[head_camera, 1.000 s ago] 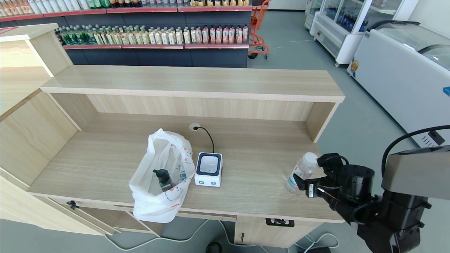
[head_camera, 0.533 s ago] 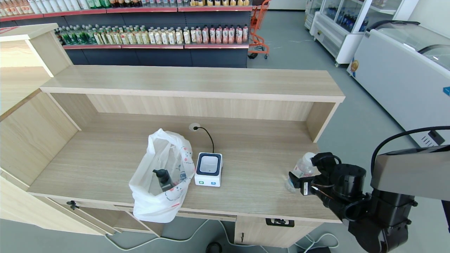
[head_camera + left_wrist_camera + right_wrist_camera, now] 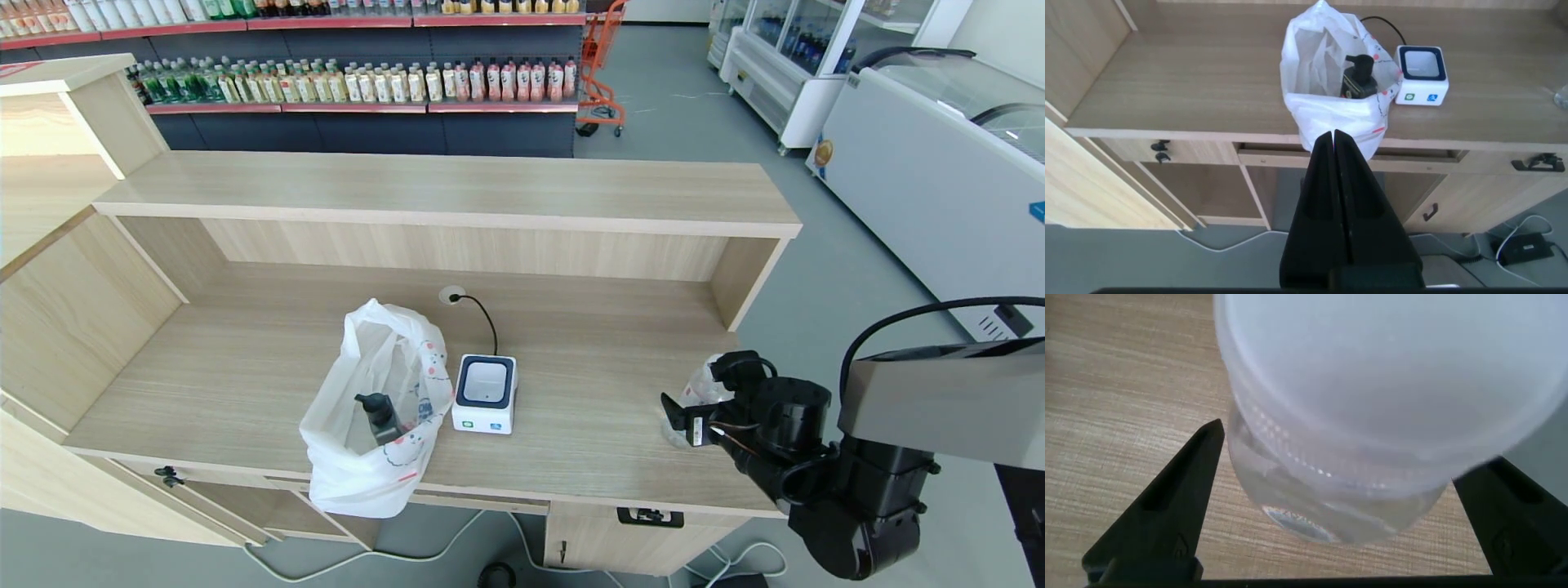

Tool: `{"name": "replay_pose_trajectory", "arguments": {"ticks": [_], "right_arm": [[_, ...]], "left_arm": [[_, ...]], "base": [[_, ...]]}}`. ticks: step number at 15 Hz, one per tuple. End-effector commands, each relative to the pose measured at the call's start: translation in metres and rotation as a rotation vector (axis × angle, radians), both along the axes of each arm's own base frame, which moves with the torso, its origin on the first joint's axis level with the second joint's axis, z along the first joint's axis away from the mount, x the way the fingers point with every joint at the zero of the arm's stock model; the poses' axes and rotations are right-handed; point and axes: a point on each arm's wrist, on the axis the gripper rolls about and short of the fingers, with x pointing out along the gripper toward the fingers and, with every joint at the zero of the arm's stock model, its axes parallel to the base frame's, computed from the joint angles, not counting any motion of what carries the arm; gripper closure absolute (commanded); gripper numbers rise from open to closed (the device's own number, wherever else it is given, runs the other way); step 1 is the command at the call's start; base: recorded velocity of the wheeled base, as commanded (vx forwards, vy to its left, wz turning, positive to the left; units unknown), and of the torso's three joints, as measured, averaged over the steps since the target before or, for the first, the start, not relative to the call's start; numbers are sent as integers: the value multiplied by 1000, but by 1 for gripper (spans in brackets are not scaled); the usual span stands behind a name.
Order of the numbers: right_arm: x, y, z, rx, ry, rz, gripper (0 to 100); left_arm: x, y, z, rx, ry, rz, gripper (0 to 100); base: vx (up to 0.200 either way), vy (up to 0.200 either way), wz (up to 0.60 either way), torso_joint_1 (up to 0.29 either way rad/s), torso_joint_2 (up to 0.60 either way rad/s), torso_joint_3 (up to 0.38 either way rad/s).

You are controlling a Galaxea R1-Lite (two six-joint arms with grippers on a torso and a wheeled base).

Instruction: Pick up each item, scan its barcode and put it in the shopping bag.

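Observation:
A clear plastic bottle with a white cap stands near the right end of the wooden counter. My right gripper is open, with one finger on each side of the bottle; its fingers stand apart from it. The white shopping bag stands open left of the barcode scanner, and a dark pump bottle is inside it. My left gripper is shut and empty, hanging in front of the counter higher than the bag.
The scanner's cable runs back to a hole in the counter. A raised shelf overhangs the back, with side walls at both ends. The counter's right edge is close to the bottle. Bare wood lies between scanner and bottle.
My right gripper has moved left along the counter towards the bottle, and its fingers now stand on both sides of it. The bottle, bag and scanner have stayed put.

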Motion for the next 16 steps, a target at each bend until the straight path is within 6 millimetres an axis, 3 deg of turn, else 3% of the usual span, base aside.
{"name": "replay_pose_trajectory", "arguments": {"ticks": [1,6,7,16], "right_arm": [[4,2,-4,0,-2,1,0],[11,5,-12,-5,-1,5,0],[12,6,-12,-4,-4,8,100],[13,7,-11,-8,-10,12,100]], "left_arm": [[0,0,0,0,0,0,100],[0,0,0,0,0,0,100],[0,0,0,0,0,0,100],[0,0,0,0,0,0,100]], "base": [[0,0,0,0,0,0],[0,0,0,0,0,0],[0,0,0,0,0,0],[0,0,0,0,0,0]]}}
